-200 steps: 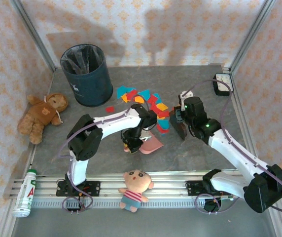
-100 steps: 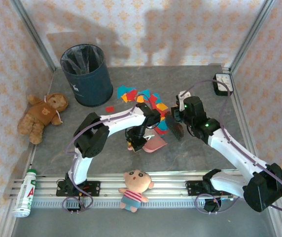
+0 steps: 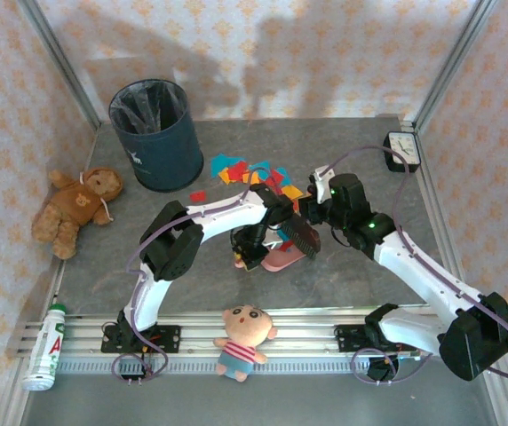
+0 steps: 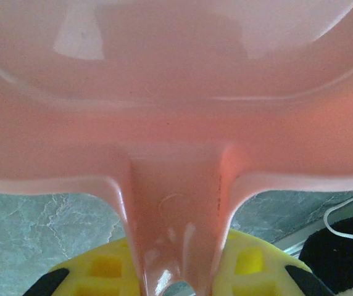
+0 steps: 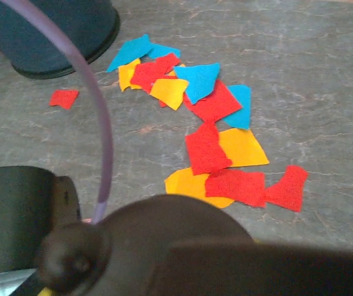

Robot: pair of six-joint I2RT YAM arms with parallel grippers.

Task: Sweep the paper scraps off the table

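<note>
Trouble from here would most likely come from how light the paper scraps [image 3: 252, 174] are. A quick stroke of the brush [image 3: 302, 238] could flick them sideways past the pink dustpan [image 3: 282, 259], and any gap under the pan's lip would let flat pieces slide beneath it. The two arms work close together, so brush and pan could also knock.

The scraps lie flat on the worktop [image 3: 361, 146] in a loose band. Its long axis runs diagonally from beside the dark blue bin [image 3: 152, 133] toward the brush. A lone red scrap [image 3: 198, 195] sits apart near the bin and could be missed.

The left tool [image 4: 176, 274] is clamped on the dustpan's handle, with the pan's mouth facing the brush. The right tool [image 3: 314, 224] looks closed on the brush, whose bristles sit at the near end of the band, just beside the pan.
</note>
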